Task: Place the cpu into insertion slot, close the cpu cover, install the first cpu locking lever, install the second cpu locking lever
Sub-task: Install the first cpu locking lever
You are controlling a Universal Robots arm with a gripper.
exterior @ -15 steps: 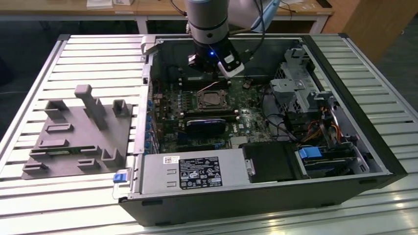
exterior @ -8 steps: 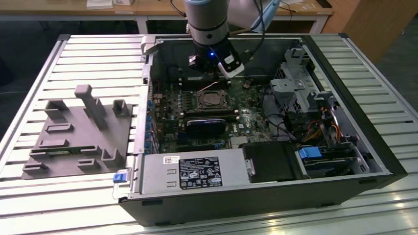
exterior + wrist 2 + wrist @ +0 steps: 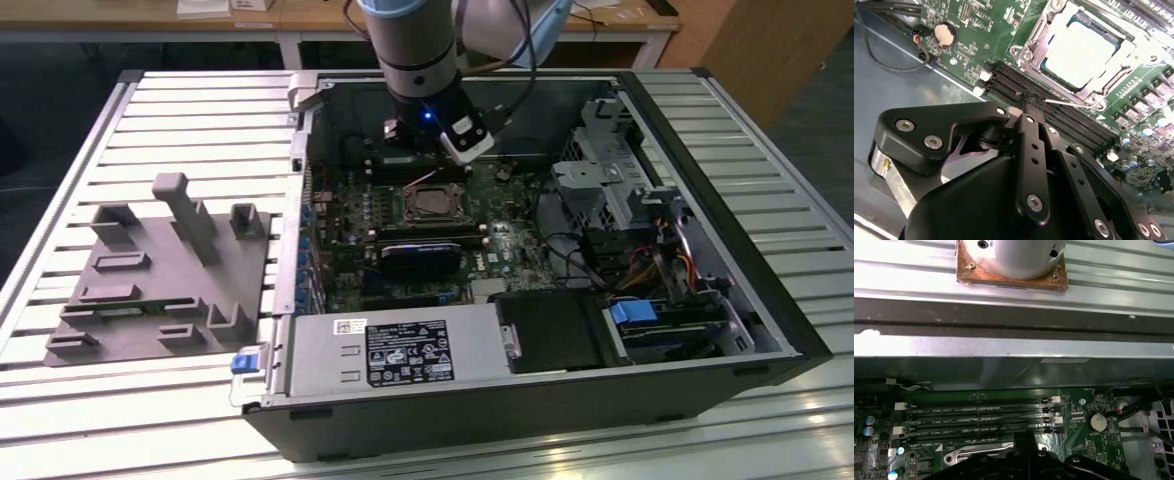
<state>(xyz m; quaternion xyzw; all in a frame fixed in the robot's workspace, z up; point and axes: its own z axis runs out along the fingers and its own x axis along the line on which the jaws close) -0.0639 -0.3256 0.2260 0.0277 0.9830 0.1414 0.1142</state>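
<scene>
1. Nearest to me in the exterior view is a grey metal box with a sticker.
2. Behind it stands a black memory module on the green board.
3. Next I see the insertion slot. The cpu sits flat in it, and the cpu cover lies down around its pale face.
4. A thin lever sticks up at a slant from the slot's corner.
5. Farther back my gripper hangs over the long dark slots. It looks closed, and I cannot tell if it touches the lever.
</scene>
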